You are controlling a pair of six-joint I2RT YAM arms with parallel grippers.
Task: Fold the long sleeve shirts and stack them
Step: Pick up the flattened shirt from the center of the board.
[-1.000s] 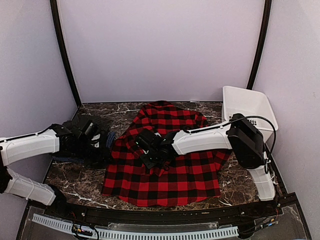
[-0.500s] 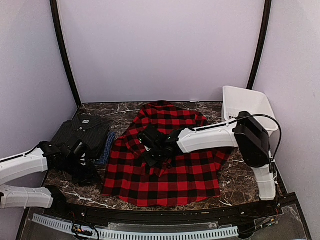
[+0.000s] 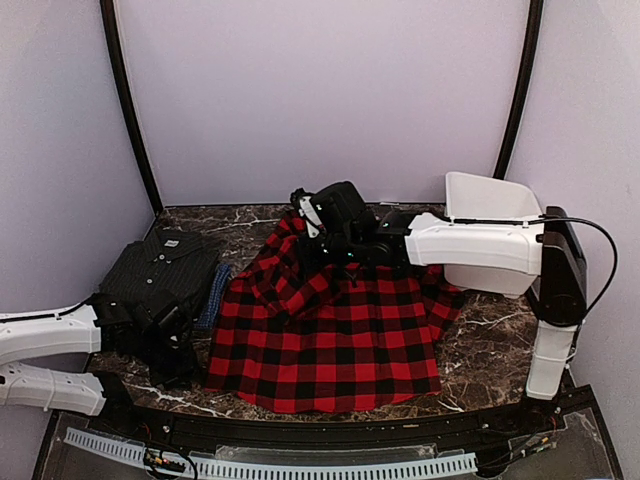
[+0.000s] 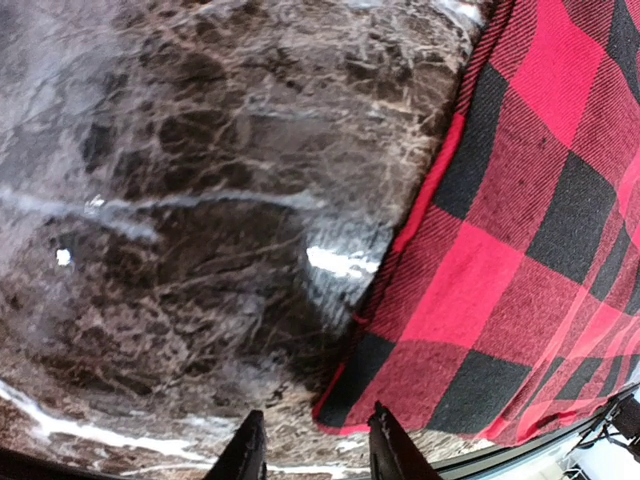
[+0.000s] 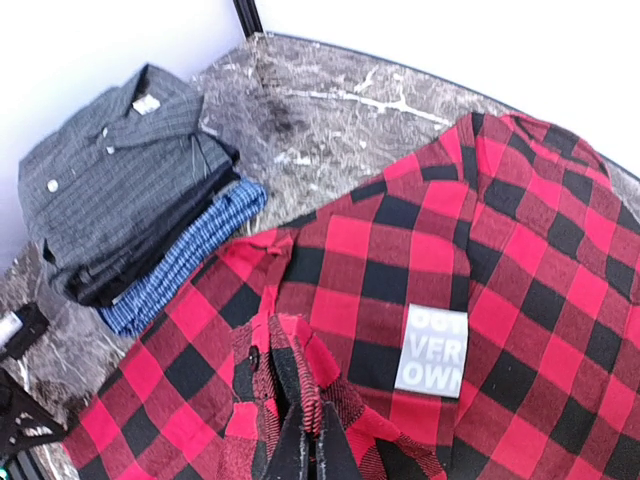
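Over the table (image 4: pixel 150 200), right hand (image 5: pixel 308 442) pinches checked shirt (image 5: pixel 520 260); left hand (image 4: pixel 315 452) half spread.

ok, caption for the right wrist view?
Right gripper pinching up a fold of the red-and-black checked shirt; folded dark and blue shirts stacked on the marble table.

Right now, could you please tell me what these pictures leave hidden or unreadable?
1. Top view: the right arm covers part of the white basket, so some of its inside is unseen.
2. Right wrist view: the checked shirt's label has a faint top line, unreadable.
3. Top view: the dark shirt covers most of the blue shirt.
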